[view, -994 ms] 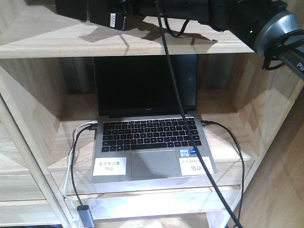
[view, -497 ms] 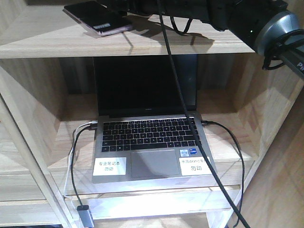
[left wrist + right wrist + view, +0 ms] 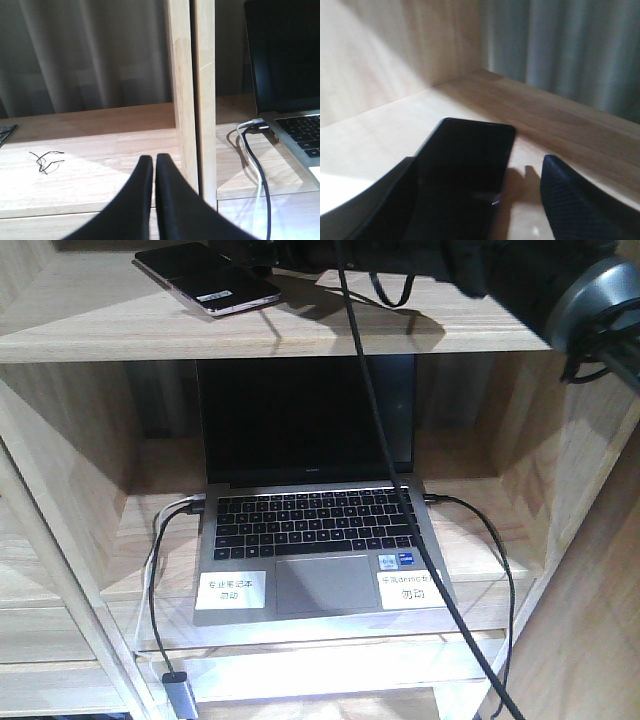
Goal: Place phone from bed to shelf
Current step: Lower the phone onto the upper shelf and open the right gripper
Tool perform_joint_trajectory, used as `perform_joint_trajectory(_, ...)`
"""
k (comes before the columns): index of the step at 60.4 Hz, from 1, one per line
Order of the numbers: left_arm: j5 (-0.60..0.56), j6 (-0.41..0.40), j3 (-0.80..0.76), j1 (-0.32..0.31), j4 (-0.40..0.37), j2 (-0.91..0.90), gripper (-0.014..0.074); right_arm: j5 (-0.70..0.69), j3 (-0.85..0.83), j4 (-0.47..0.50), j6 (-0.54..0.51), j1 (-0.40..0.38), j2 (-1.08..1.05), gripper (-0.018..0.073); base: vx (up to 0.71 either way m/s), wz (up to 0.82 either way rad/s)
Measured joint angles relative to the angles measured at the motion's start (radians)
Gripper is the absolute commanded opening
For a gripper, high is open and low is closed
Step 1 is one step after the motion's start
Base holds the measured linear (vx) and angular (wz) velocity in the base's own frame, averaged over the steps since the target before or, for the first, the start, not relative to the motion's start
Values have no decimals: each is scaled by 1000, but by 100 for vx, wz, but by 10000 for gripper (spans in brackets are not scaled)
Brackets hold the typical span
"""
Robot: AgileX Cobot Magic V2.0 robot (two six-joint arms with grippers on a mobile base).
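Right arm pulled back; right tool (image 3: 485, 200) spread; glossy black phone (image 3: 207, 280) flat on shelf (image 3: 300, 335); left tool (image 3: 153, 167) closed.

This looks like a room in a home. A wooden shelf (image 3: 300, 330) holds an open laptop (image 3: 315, 530) — grey curtains (image 3: 90, 55) hang behind.

Black phone (image 3: 207, 278) flat, angled on top plank of pale wood shelf (image 3: 90, 330), sticker up.
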Motion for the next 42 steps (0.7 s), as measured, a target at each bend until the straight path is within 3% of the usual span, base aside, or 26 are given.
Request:
perform_joint_trajectory(10,0,0,0,0,0,0,1,63,0,-62,59,0,-45,288,0,0)
perform_joint_trajectory(21,0,0,0,0,0,0,1,132,-1,-112,104,0,-94,-17,0,0)
perform_joint_trajectory(33,0,0,0,0,0,0,1,151,19,-118,141,0,-151,-8,0,0)
perform_joint_trajectory(42,0,0,0,0,0,0,1,92,153,-118,150,0,-234,-6,0,0)
